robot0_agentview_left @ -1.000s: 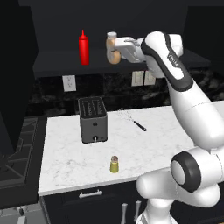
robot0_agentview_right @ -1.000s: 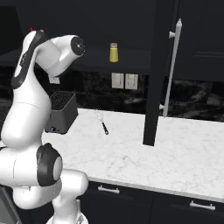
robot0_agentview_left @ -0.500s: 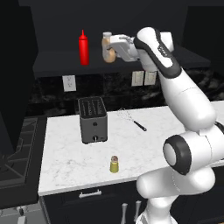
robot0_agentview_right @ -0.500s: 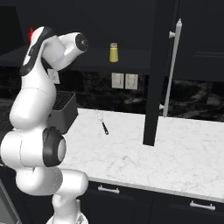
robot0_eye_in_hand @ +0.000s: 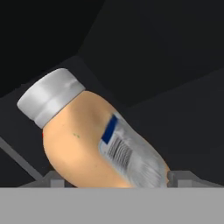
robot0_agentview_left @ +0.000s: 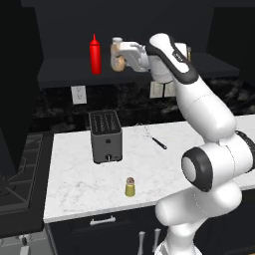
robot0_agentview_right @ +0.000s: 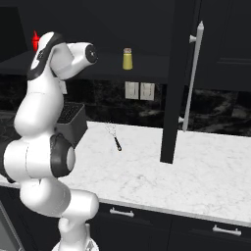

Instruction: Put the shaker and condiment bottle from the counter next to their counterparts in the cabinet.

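A: Biggest first: the wide near-black wall cabinet [robot0_agentview_left: 64, 69] with its one long open shelf runs across the top, and below it lies the white marbled, grey-veined counter [robot0_agentview_left: 79, 187].

B: The white arm reaches up from the lower right to shelf height. Its two-finger gripper [robot0_agentview_left: 121, 55] is clamped on the squat orange-tan condiment bottle [robot0_agentview_left: 117, 56] with the whitish cap.

A: In the hand view that bottle [robot0_eye_in_hand: 92, 142] sits tilted between the fingertips [robot0_eye_in_hand: 51, 180], pale label facing out.

B: It hangs just beside the tall red squeeze bottle [robot0_agentview_left: 94, 55] with the pointed nozzle, standing upright on the shelf.

A: On the counter, the dark two-slot toaster [robot0_agentview_left: 105, 136] stands near the back.

B: A small wire whisk [robot0_agentview_left: 151, 136] with a black handle lies to its right.

A: Smallest now: the little yellow-olive shaker [robot0_agentview_left: 130, 187] with a brownish cap stands near the front edge.

B: Its twin shaker [robot0_agentview_right: 127, 59] stands on the shelf.
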Robot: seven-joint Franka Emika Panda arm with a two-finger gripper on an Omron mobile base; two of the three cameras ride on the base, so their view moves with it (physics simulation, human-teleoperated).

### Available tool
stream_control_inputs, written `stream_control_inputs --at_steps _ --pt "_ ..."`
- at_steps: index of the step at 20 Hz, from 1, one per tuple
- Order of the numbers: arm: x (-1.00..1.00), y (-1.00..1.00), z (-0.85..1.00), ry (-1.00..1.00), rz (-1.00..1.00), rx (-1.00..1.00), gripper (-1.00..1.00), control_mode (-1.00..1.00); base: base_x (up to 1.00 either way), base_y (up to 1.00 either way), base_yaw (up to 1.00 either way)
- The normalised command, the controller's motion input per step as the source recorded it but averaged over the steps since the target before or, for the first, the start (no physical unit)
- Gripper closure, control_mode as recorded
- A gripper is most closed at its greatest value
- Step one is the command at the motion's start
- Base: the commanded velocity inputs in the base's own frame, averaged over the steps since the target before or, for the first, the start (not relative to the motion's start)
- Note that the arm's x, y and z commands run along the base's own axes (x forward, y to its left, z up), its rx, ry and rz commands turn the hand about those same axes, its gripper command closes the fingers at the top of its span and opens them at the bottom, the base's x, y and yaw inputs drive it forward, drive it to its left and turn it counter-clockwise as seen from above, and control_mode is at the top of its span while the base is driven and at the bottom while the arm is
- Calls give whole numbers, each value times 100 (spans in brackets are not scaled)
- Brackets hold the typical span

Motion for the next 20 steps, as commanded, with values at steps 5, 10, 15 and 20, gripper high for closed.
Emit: stream_control_inputs --at_steps 5,10,15,20 --pt "49 23 -8 0 0 5 100 -100 0 0 0" --pt "31 2 -31 0 0 0 100 -100 0 0 0" --pt "23 0 -35 0 0 0 100 -100 0 0 0" --pt "19 4 -70 0 0 0 100 -100 0 0 0"
